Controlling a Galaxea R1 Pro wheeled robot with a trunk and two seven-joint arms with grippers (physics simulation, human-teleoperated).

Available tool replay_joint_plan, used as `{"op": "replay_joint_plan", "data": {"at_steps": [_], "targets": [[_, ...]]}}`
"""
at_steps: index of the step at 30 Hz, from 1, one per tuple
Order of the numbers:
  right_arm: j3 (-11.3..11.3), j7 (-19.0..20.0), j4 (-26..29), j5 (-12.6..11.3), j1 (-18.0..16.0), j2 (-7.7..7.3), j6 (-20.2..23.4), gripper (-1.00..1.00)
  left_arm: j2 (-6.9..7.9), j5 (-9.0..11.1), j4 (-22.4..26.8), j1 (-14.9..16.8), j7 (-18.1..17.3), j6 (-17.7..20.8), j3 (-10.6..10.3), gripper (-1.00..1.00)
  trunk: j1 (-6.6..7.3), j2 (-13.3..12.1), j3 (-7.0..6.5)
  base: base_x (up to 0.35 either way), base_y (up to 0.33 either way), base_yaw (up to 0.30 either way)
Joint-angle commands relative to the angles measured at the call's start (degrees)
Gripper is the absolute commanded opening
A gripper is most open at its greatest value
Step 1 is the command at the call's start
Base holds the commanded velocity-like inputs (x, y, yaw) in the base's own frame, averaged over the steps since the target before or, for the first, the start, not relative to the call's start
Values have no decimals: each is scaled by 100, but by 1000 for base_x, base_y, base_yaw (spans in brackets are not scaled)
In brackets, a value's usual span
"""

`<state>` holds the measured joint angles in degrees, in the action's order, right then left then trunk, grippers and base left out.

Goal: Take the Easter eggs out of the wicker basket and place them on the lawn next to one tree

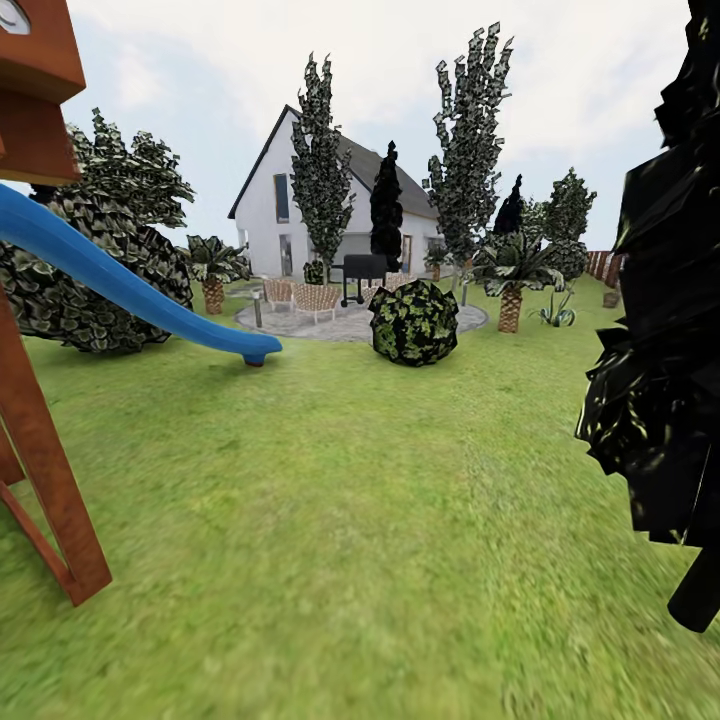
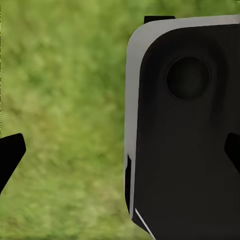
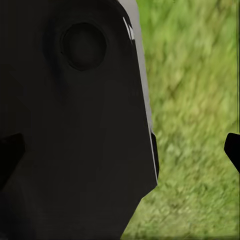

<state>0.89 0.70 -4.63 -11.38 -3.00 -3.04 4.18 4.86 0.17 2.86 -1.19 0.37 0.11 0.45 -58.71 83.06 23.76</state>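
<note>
No eggs or basket are showing as we are facing the lawn (image 1: 350, 500) toward the house (image 1: 280, 200). Both pincers, left (image 2: 120, 150) and right (image 3: 120, 150), are hanging released over grass with nothing between them. We are judging it best to scan slowly, steering between the slide (image 1: 130, 290) and the black tree (image 1: 670, 330).

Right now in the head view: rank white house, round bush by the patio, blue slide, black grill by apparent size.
As they look in that view, largest first:
1. blue slide, though it is nearest the camera, which inflates it
2. white house, partly hidden by trees
3. round bush
4. black grill
</note>
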Motion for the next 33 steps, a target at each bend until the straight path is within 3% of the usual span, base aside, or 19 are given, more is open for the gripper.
{"op": "replay_joint_plan", "data": {"at_steps": [1,11,15,18,33], "targets": [[12,7,-7,-44,-7,-5,9,100,7,6,15,-4,2,3,5,100,-2,2,5,228,0,0],[-13,-6,36,-101,-7,-18,-56,100,14,9,13,-4,7,11,7,100,-2,2,5,316,0,0],[36,-192,24,-59,-7,57,-738,100,7,9,13,-4,7,13,7,100,-2,2,5,328,0,0],[48,-636,10,-34,-7,159,-1017,100,6,9,13,-4,7,11,7,100,-2,2,5,328,0,0],[62,-772,-37,-15,-7,281,-1042,100,6,9,13,-4,7,16,7,100,-2,2,5,328,0,0]]}}
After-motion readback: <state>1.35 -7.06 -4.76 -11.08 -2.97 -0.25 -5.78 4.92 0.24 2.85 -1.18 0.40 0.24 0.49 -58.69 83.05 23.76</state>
